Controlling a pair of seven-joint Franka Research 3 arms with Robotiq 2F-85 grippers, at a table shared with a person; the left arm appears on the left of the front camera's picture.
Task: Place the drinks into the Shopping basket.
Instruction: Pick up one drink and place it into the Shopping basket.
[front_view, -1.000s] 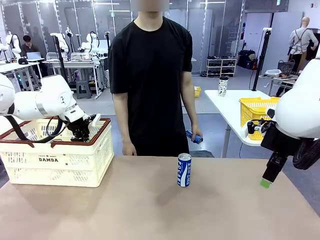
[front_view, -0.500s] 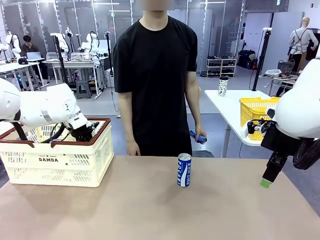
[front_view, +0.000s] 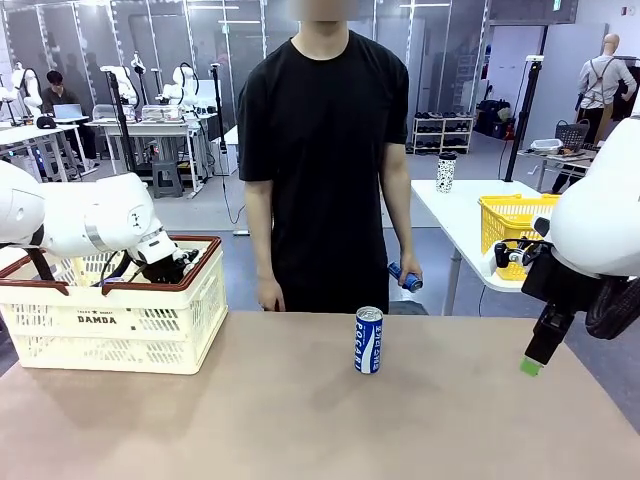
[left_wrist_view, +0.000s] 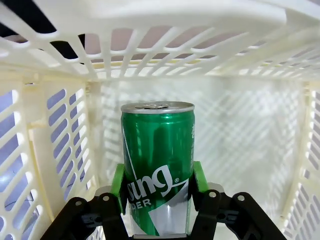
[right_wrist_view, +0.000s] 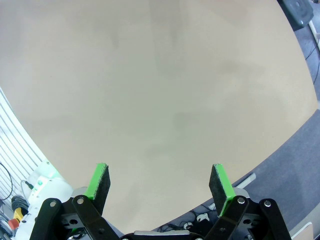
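Now | tan table (front_view: 250, 420): blue can (front_view: 369, 340) | left gripper (left_wrist_view: 157, 182) flanking green can (left_wrist_view: 157, 145), grip unclear | right gripper (right_wrist_view: 159, 182) spread, empty

This was a robotics lab in a large open hall. A white robot arm (front_view: 90, 215) reached in over the left edge of the brown tabletop (front_view: 300, 420). Behind it stood workbenches (front_view: 150, 128) loaded with equipment and a seated person (front_view: 55, 92) at a laptop (front_view: 68, 111). There were also glass partition walls (front_view: 440, 60), a low shelf rack (front_view: 442, 135) and a black pole stand (front_view: 524, 110) on bare grey floor (front_view: 430, 250).
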